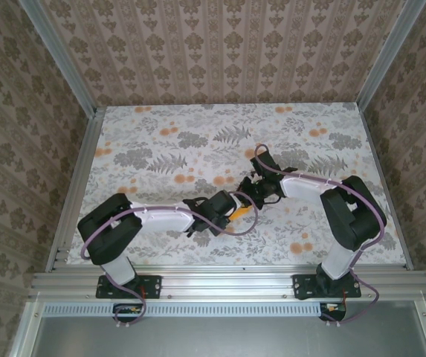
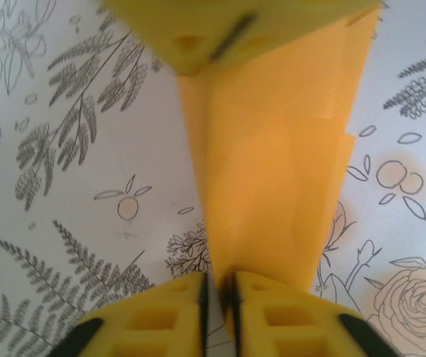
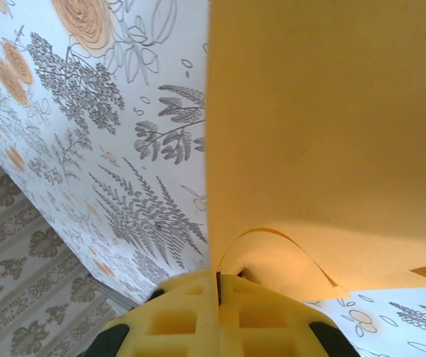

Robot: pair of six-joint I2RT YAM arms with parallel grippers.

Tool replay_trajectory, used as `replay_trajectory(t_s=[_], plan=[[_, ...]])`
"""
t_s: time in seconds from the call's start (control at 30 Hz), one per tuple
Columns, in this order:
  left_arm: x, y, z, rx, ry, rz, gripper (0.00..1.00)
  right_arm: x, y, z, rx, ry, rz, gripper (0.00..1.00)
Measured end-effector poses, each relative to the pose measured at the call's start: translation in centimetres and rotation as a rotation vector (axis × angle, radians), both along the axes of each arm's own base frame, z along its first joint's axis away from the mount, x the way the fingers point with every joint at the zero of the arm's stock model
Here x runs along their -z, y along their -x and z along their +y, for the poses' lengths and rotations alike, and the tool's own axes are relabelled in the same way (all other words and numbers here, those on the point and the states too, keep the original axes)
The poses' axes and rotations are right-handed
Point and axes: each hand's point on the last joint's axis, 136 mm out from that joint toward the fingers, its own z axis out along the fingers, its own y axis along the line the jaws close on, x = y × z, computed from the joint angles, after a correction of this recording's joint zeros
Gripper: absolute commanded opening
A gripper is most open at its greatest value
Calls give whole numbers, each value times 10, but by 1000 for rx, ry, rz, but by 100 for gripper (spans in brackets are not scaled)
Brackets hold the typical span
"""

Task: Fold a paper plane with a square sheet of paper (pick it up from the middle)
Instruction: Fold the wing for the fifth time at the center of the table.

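The orange paper [image 2: 272, 186] is folded into a long shape, wide at one end and narrow at the other. It sits between the 2 claws and seems lifted off the flowery table [image 2: 71, 186].

The right claw [image 3: 217, 286] is shut tight on the paper. A curled edge of the sheet goes in between its 2 pads. The rest of the sheet stands up in front of it like a wall.

The left claw [image 2: 218, 294] has its 2 pads very close, with just a thin slot. The narrow end of the paper runs down into that slot. I cannot tell if the pads pinch it or only sit loose around it. The wide end is far in front of this claw, under a yellow pad of the other claw.

The paper looks very light and thin. It is soft and bends by itself, as the curl by the right claw shows. It may slip, and a hard tug could rip it or spoil a fold. I think the best place to hold it is a folded part with many layers, near the middle crease, with a soft, flat pinch.
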Motion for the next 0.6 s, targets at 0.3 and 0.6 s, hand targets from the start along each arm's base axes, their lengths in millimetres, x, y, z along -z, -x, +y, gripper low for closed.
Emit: replay_trajectory(t_s=[0.3,0.6], plan=[[-37,-3,20,-159,277,133,61,-5,-1,-1,-57,-15,-128,0],[-41,-8,34,-355,537,353,63,-14,-7,5,-137,-60,-289,0]])
